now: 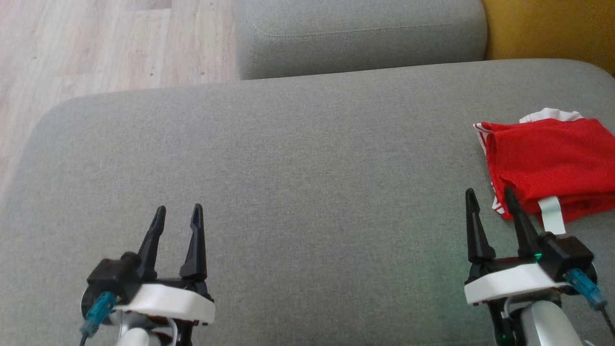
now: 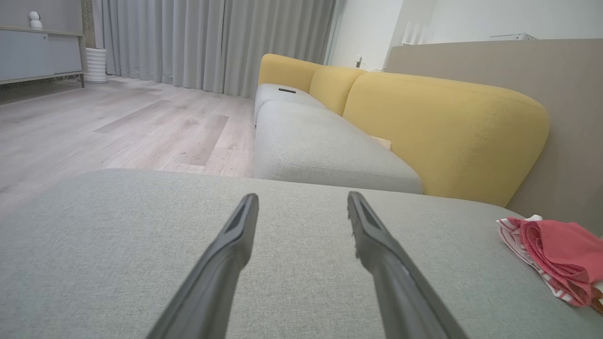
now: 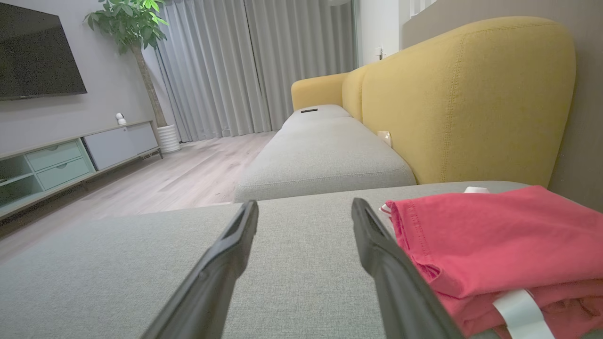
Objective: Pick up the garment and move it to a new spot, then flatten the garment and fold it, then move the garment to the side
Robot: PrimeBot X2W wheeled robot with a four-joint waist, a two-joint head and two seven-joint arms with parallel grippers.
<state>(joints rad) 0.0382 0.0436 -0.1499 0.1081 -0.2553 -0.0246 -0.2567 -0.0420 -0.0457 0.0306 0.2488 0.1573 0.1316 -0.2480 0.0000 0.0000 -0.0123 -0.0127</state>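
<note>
Fingers of left hand [image 1: 178,206] and right hand [image 1: 489,189] stand apart, empty. Folded garment [image 1: 547,158] lies at three o'clock on the sofa [image 1: 288,168]; the adjacent right hand may snag and unfold it.

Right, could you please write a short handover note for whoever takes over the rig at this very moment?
Left gripper: jaws open, empty, over the grey sofa seat, well apart from the red garment.
Right gripper: jaws open, empty, close beside the garment's near left corner; touching or not, I cannot tell.
Garment: folded in layers, at the right side of the seat, white tag at its near edge.
Done, by the look of it: folded and set aside.
Left: probably only drawing the arms back.
</note>
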